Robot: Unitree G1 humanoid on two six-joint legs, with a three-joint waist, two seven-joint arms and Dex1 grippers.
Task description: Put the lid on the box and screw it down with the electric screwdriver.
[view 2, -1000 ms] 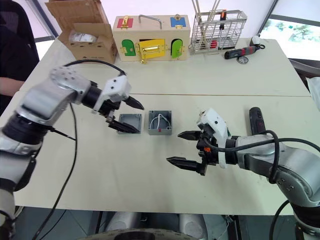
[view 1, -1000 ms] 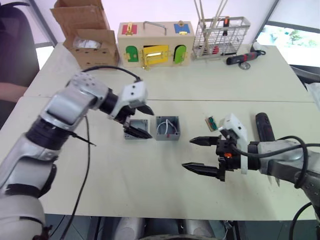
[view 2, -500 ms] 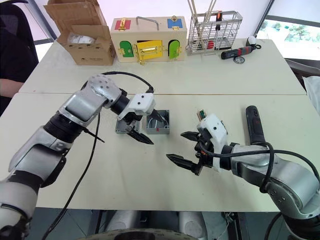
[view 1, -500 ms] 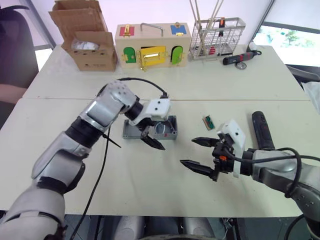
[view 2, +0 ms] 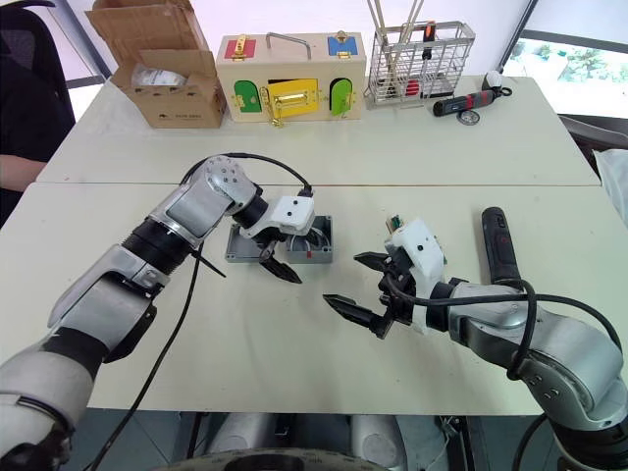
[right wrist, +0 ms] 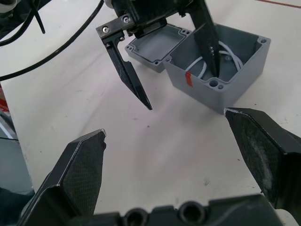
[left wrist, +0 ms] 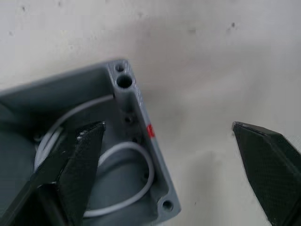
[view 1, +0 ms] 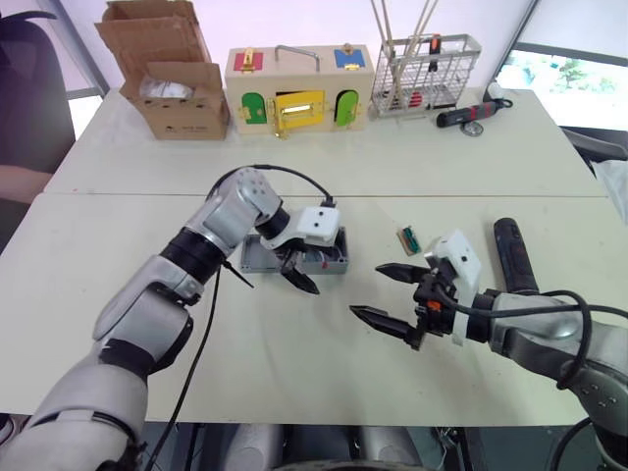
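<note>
Box (view 1: 328, 253) mid-table, open, white wires inside; lid (view 1: 263, 255) touching its left side, rim up. My left gripper (view 1: 298, 263) spread wide straddling the box's near wall, one finger inside, holding nothing. Right gripper (view 1: 391, 294) spread, empty, right of the box. Electric screwdriver (view 1: 514, 256) far right, long axis near–far, nearer my right arm. No legible writing; red mark on the box.

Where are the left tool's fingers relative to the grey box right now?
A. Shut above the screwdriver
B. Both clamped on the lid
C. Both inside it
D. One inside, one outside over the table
D: the left tool straddles the box wall, one finger among the white wires, one outside.
</note>
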